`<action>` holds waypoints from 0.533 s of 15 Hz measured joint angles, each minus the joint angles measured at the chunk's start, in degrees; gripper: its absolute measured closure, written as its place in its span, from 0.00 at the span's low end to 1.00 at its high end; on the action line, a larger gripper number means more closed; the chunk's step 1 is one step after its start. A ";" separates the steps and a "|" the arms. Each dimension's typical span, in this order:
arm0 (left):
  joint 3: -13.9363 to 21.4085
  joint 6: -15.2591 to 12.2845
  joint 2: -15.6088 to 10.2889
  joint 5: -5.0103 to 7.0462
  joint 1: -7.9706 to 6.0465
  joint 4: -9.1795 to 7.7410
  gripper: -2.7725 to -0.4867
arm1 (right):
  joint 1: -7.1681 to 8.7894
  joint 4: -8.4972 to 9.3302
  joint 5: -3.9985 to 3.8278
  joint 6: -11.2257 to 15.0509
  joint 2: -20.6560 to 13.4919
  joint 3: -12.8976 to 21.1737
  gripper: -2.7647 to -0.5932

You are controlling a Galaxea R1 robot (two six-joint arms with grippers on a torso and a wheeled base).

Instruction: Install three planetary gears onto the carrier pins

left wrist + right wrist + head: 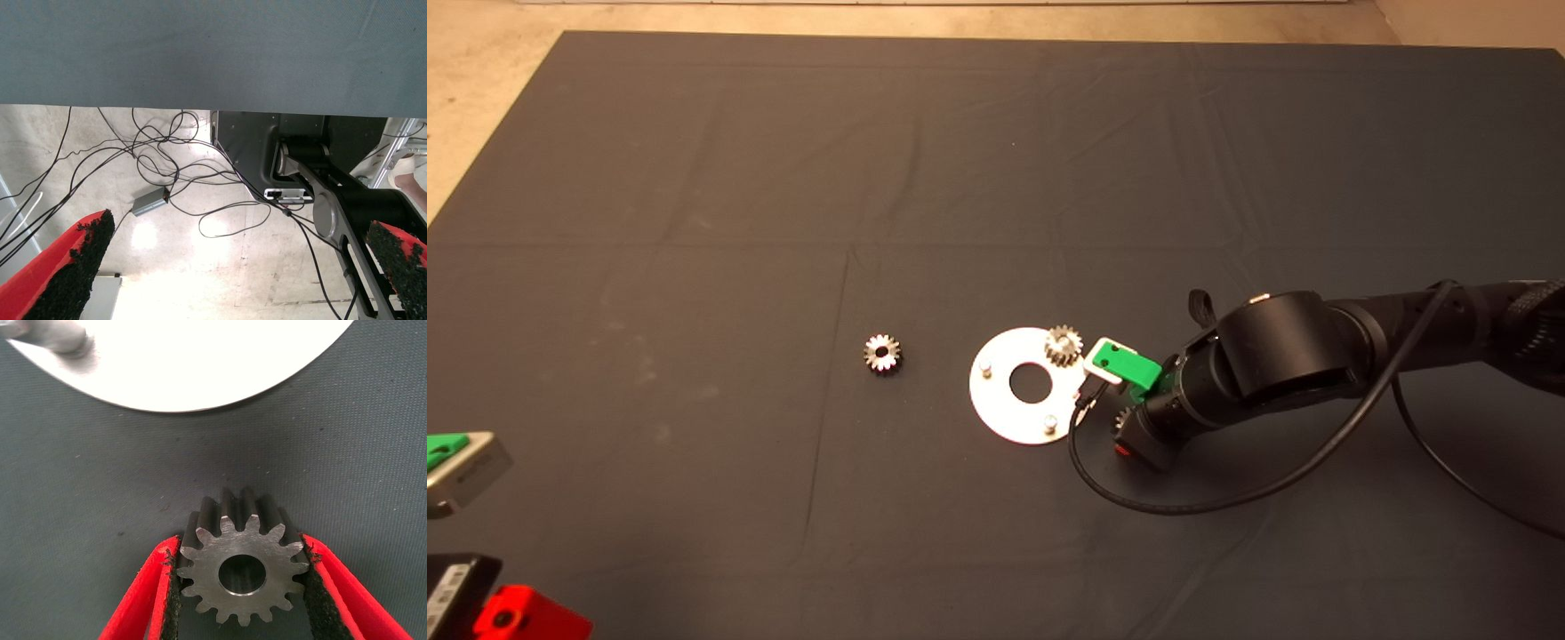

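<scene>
the right end effector (241,587) is pinching one planetary gear (241,568) between its pads, sitting low over the mat (694,178) just beside the disc (1005,413), toward the desk's right side. one gear (1064,345) is already sitting on a carrier pin; two pins (985,366) are standing bare. a third gear (882,353) is lying loose near the desk's middle. nothing is blocking the bare pins. the left end effector (233,267) is waiting spread off the desk's left front corner, over floor cables (167,167).
</scene>
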 joint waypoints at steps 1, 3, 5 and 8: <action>0.00 0.00 0.00 0.00 0.00 0.00 0.01 | 0.39 0.09 0.00 0.15 0.01 0.50 0.77; 0.00 0.00 0.00 0.00 0.00 -0.02 0.01 | 2.15 1.12 0.02 0.15 0.02 1.38 0.78; 0.00 0.00 0.00 0.00 0.00 -0.02 0.01 | 4.88 2.94 0.02 0.17 0.08 2.44 0.78; 0.00 0.00 0.00 0.00 0.00 -0.02 0.01 | 6.75 4.99 -0.11 0.23 0.66 3.39 0.78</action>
